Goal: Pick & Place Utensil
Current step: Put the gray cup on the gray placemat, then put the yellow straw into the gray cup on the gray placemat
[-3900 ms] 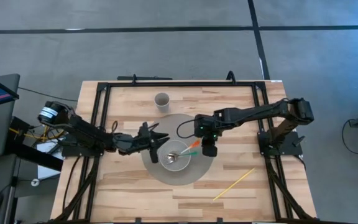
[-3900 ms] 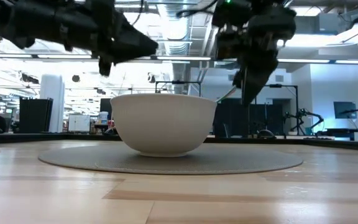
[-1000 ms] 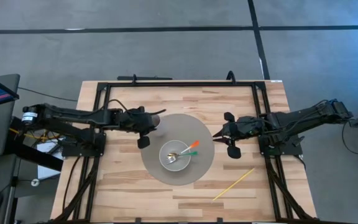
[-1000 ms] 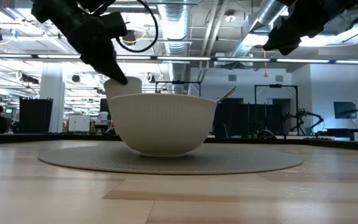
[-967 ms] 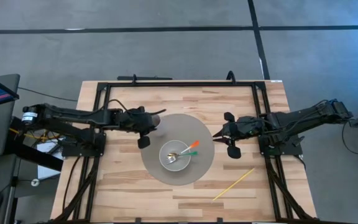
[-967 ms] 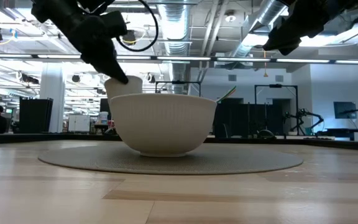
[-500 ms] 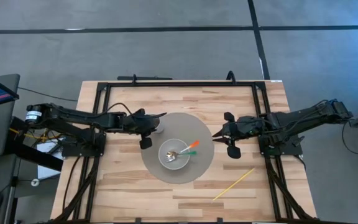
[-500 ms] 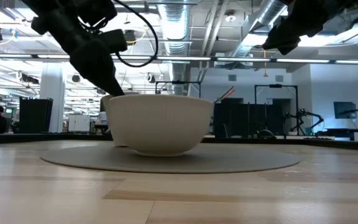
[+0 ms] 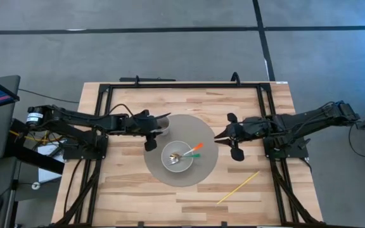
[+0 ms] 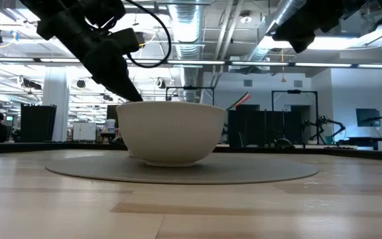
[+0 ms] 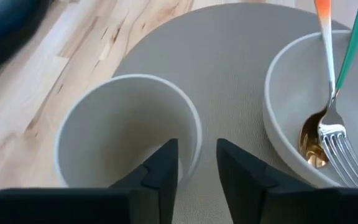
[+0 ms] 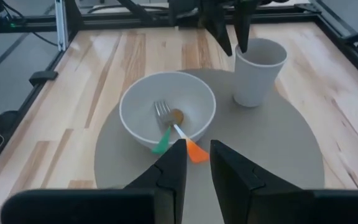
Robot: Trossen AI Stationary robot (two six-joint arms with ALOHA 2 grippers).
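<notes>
A white cup (image 11: 123,124) stands upright on the far left part of a round grey mat (image 9: 198,130), also seen in the right wrist view (image 12: 257,78). My left gripper (image 9: 158,124) is part open around its rim. Beside it a white bowl (image 9: 178,158) rests on the mat's middle. The bowl holds an orange-handled fork and a green-handled spoon, handles leaning on its right rim. My right gripper (image 9: 219,136) hangs open and empty above the mat's right edge. My left gripper is around the cup's wall at the rim (image 11: 194,134), on the side nearest the bowl. One finger (image 11: 163,168) is inside the cup and the other (image 11: 238,168) outside. The fingers slant down from the table's left. The cup is upright, its bottom on the mat (image 12: 250,102).
A thin yellow stick (image 9: 238,187) lies on the bare wood at the near right. A black frame (image 9: 106,95) runs around the table's edges. Bare wood lies near and far of the mat.
My left gripper has gone down and a little toward the bowl with the cup. A second ago the cup stood lifted above the bowl's rim in the low view. It now sits low behind the bowl, on the mat.
</notes>
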